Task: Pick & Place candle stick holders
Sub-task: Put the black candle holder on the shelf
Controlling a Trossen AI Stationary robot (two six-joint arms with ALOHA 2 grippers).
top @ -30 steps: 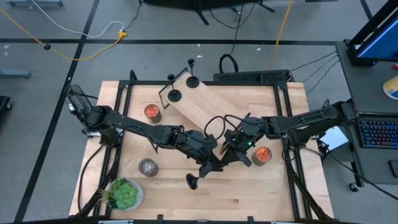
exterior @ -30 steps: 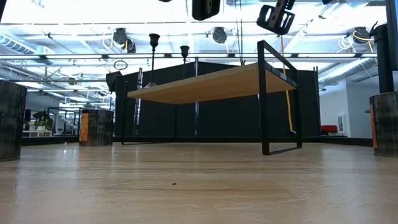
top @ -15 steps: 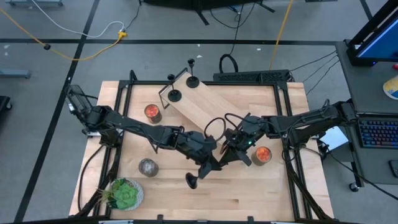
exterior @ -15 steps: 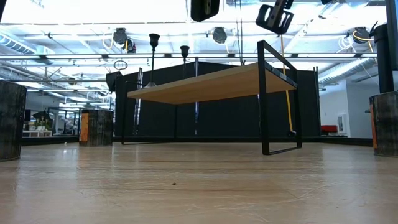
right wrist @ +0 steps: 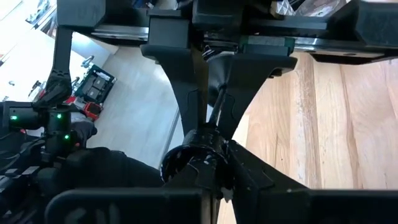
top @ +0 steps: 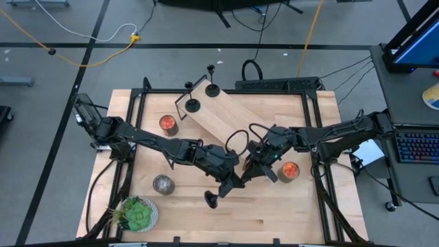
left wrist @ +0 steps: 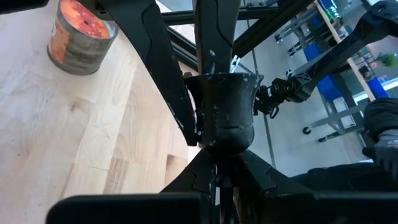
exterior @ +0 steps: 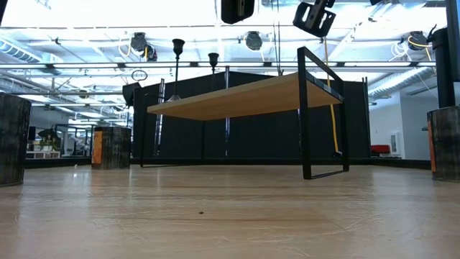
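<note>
A candle stick holder (top: 214, 198) is held mid-table by the left gripper. The left gripper (top: 231, 186) is pinched on its stem, beside the cup (left wrist: 225, 107); the right gripper (right wrist: 209, 104) is just starting to open beside the same stem. Two more holders (top: 202, 96) stand on the far shelf (top: 219, 113).

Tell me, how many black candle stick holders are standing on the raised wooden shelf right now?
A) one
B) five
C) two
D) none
C: the high view shows two candle stick holders upright at the far end of the wooden shelf.
</note>
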